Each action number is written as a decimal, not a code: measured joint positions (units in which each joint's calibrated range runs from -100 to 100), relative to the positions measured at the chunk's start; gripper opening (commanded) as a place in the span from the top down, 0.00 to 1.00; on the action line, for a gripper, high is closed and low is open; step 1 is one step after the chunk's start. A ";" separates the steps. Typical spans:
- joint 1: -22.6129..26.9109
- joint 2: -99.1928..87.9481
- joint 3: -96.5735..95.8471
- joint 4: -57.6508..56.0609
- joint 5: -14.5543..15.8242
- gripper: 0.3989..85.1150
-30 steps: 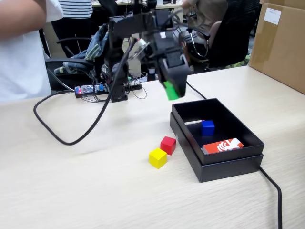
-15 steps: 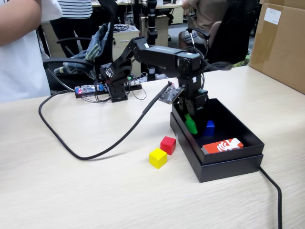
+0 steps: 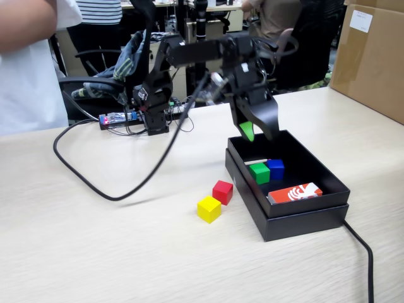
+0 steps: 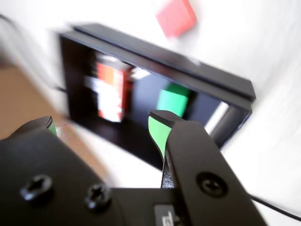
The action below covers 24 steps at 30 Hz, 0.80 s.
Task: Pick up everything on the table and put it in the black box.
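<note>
table (image 3: 95,252): we log a pale wood-grain top spreading under and around the gripper on every side.
brown carton (image 3: 372,57): well off to the right of the gripper in the fixed view, at the table's far edge.
black box (image 3: 303,214): directly below the gripper, open side up; in the wrist view its dark walls (image 4: 155,47) fill the space ahead of the jaws.
gripper (image 3: 257,131): we find it hanging over the box's far end, clear of the contents; jaws stand apart with nothing between them, green pads showing in the wrist view (image 4: 103,129).
red-and-white card (image 3: 295,193): inside the box, below the gripper and toward the near right corner.
yellow cube (image 3: 209,209): on the table outside the box, below and left of the gripper.
red cube (image 3: 222,192): just beside the yellow one, near the box's left wall.
green cube (image 3: 259,172): in the box beneath the gripper, touching the blue.
blue cube (image 3: 275,168): in the box, just right of the green.
</note>
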 measured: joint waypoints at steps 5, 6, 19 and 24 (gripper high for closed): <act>-5.71 -7.25 -3.47 0.00 -4.20 0.51; -6.89 -6.99 -5.11 -0.08 -5.18 0.50; -10.35 23.82 -2.01 -0.08 -8.45 0.48; -10.01 33.66 5.66 -0.08 -8.45 0.49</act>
